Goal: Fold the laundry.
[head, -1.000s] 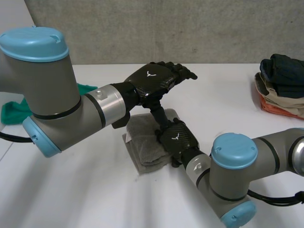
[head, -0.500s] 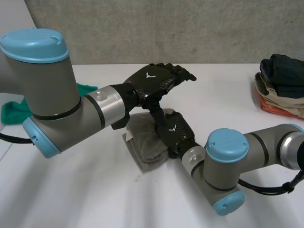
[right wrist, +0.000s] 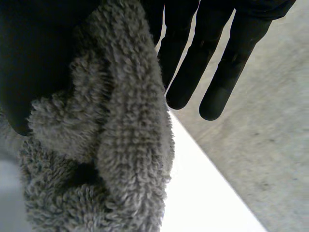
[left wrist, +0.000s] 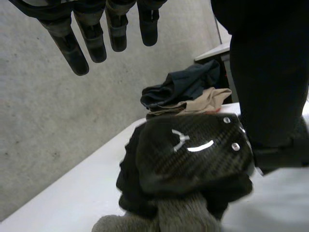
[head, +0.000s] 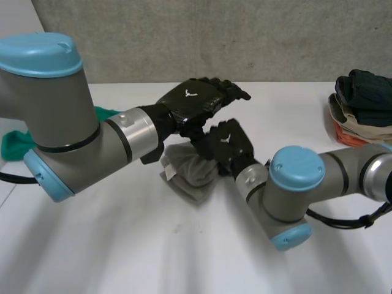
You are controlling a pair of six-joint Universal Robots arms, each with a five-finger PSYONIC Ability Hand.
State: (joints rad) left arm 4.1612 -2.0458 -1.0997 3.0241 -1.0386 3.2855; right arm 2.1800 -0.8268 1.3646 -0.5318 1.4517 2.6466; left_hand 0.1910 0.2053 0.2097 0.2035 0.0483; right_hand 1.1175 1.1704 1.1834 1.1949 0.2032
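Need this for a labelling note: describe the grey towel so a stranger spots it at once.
On the white table, look to the middle, where the two black hands meet. The grey towel sits bunched there, gripped by the right hand beneath the open left hand. It alone is fluffy grey; the green cloth lies far left, the clothes pile far right.

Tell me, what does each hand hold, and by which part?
The right hand pinches the grey towel at its bunched edge; the left hand, open, holds nothing.
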